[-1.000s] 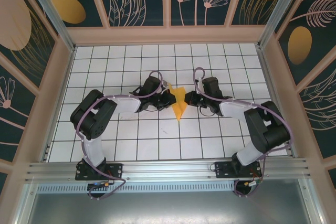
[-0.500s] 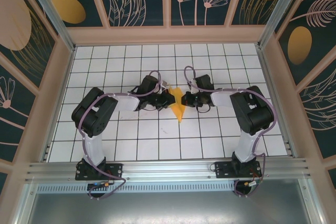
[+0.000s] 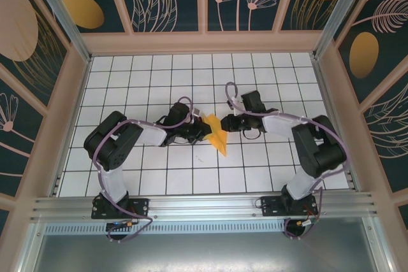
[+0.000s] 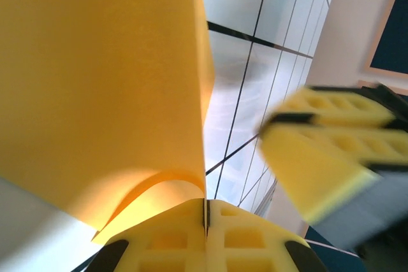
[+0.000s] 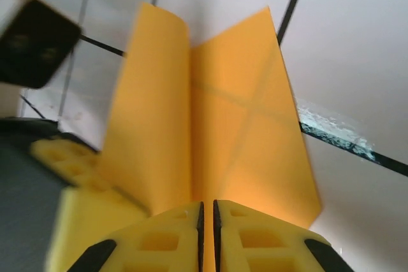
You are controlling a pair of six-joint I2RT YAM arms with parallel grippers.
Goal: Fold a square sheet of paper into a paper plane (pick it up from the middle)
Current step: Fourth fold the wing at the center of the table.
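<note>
The orange-yellow paper plane (image 3: 218, 134) hangs between both grippers over the middle of the white grid table, its pointed tip slanting down toward the near right. My left gripper (image 3: 205, 128) is shut on its left edge; in the left wrist view the sheet (image 4: 102, 81) curls into the closed pads (image 4: 206, 211). My right gripper (image 3: 229, 123) sits at the plane's right side. In the right wrist view its jaws (image 5: 206, 211) stand a narrow slit apart around the centre crease (image 5: 217, 138), so that gripper is open. The right gripper's pads (image 4: 325, 157) appear blurred in the left wrist view.
The white grid table (image 3: 191, 176) is fenced by wooden frame walls (image 3: 70, 93) on the left, right and back. An aluminium rail (image 3: 204, 205) with both arm bases runs along the near edge.
The right gripper's jaws have parted to a slit. The plane has shifted slightly toward the near side and its tip has swung to the right. The right arm's elbow has moved outward again.
</note>
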